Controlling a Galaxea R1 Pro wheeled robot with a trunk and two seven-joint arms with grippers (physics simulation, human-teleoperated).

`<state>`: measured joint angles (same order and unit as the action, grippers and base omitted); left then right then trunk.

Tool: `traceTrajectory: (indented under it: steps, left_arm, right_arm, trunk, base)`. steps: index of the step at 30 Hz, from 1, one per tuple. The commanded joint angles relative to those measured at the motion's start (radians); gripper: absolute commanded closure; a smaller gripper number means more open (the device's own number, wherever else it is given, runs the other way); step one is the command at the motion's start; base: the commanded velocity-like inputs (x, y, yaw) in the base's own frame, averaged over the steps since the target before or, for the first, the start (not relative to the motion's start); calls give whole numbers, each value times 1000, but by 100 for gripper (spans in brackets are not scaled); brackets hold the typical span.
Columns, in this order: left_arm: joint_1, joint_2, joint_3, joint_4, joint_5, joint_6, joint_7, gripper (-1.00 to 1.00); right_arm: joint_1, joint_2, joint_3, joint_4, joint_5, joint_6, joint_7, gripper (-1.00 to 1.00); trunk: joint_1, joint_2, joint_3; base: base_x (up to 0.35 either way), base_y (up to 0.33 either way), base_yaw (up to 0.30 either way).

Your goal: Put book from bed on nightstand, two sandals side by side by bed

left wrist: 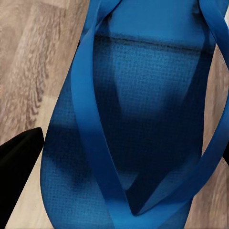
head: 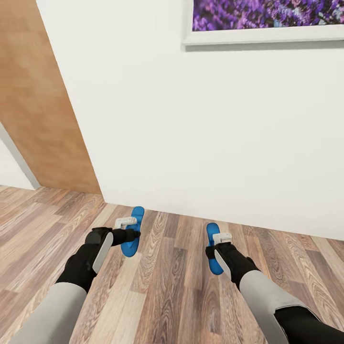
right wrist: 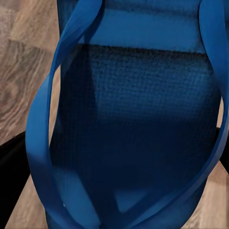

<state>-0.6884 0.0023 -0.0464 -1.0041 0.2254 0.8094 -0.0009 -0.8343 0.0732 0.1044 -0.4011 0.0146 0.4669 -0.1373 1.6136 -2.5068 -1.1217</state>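
Two bright blue flip-flop sandals hang above the wooden floor in the head view. My left gripper [head: 130, 228] is shut on the left sandal [head: 130, 248], which points toward the wall. My right gripper [head: 218, 241] is shut on the right sandal [head: 211, 232], about a forearm's length to the right. Up close, the left sandal [left wrist: 143, 95] shows its sole and straps, with a dark finger [left wrist: 19, 162] at its edge. The right sandal [right wrist: 143, 119] looks the same, with a dark finger [right wrist: 12, 157] beside it. The book, bed and nightstand are out of view.
A white wall [head: 191, 134] stands close ahead, with a framed purple picture [head: 267, 21] high on it. A light wooden door panel [head: 38, 95] is at the left. Wood-plank floor [head: 167, 296] runs under both arms.
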Motion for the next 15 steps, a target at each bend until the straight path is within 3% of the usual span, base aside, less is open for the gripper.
traceTrajectory:
  steps: [1,15]
  left_arm:
    - [0,0,-1,-1,-1,4,5,100]
    - [0,-1,-1,-1,-1,-3,6,100]
  right_arm:
    - [0,-1,6,-1,1,7,-4,100]
    - [0,-3,6,-2,1,5,-4,100]
  trunk:
    - [-1,0,3]
    - [-7,3,57]
  base:
    - [0,0,0]
    - [0,0,0]
